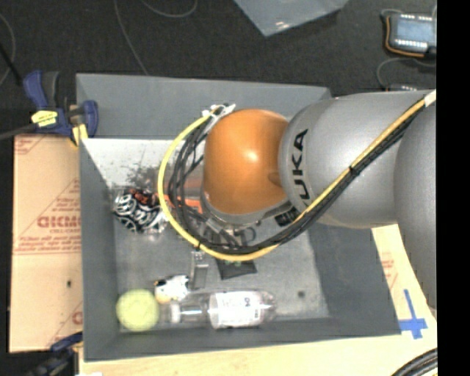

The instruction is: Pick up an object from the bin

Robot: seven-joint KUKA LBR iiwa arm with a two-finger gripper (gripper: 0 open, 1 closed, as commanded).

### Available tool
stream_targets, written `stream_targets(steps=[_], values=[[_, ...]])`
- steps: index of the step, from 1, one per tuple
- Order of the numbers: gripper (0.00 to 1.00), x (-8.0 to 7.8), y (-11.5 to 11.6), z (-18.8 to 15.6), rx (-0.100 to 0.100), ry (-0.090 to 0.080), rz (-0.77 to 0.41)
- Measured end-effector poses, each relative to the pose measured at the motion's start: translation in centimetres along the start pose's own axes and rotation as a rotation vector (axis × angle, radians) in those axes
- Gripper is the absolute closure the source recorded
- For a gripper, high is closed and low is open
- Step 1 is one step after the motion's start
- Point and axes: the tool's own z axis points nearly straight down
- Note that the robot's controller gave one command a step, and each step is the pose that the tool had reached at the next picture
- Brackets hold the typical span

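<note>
Arm angled down into bin (95, 257) from right, orange cover (242, 161) up; hand (198, 273) low, grip state cannot be told, just above clear white-labelled bottle (233, 308) lying flat by front wall.

A dark, matt floor (147, 37) is seen on the far side. Thin cables (134, 48) are trailed across it at the far left. A flat grey panel is laid at the far middle, and a small device with a lit screen (409, 33) is set at the far right.
</note>
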Motion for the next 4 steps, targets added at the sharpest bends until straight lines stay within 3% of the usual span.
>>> stream_targets(steps=[1,2,3,4], values=[[0.00,-0.1,-0.1,-0.4,-0.001,-0.007,0.004],[0.00,-0.4,0.4,3.8,-0.002,-0.013,-0.048],[0.00,0.6,2.6,9.7,-0.001,-0.012,-0.200],[1.00,1.2,-1.3,12.5,-0.001,-0.015,-0.308]])
